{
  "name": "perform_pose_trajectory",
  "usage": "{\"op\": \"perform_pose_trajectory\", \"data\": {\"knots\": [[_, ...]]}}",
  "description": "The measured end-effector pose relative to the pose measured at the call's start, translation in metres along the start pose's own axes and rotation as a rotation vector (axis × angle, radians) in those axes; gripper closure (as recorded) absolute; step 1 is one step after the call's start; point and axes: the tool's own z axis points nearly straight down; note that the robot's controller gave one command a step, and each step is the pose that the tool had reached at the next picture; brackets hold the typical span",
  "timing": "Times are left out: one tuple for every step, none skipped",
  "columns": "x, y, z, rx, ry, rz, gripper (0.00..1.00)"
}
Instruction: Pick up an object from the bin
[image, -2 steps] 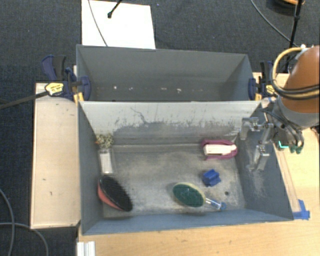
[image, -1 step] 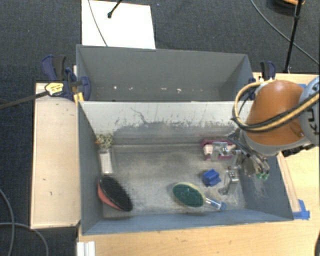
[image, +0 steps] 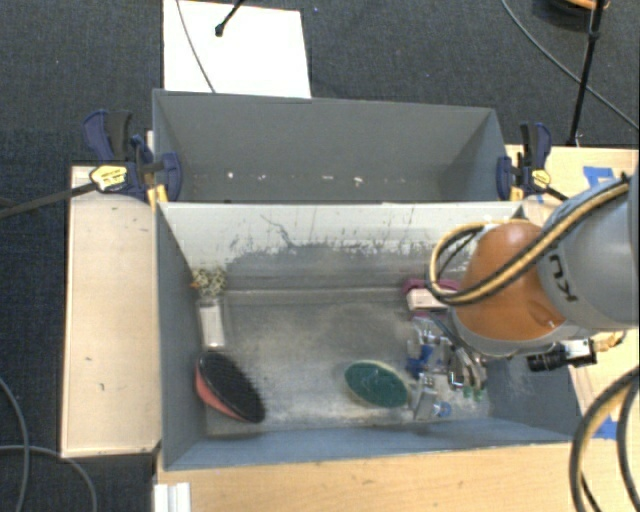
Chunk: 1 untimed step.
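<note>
My gripper (image: 437, 378) is low in the bin's front right part, close to the floor. Just to its left lies a dark green oval thing (image: 377, 384), flat on the floor, its right end near the gripper. Whether they touch I cannot tell. A small pink and white thing (image: 424, 293) lies behind the gripper by the back wall, partly hidden by the arm's orange cover.
A black oval brush with a red rim (image: 229, 388) lies in the front left corner. A small clear bottle with a speckled cap (image: 210, 316) lies along the left wall behind it. The arm and its cables cover the bin's right end.
</note>
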Motion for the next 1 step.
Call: {"op": "perform_pose_trajectory", "data": {"knots": [[0.0221, 0.0243, 0.0003, -0.002, -0.004, 0.022, 0.0]]}}
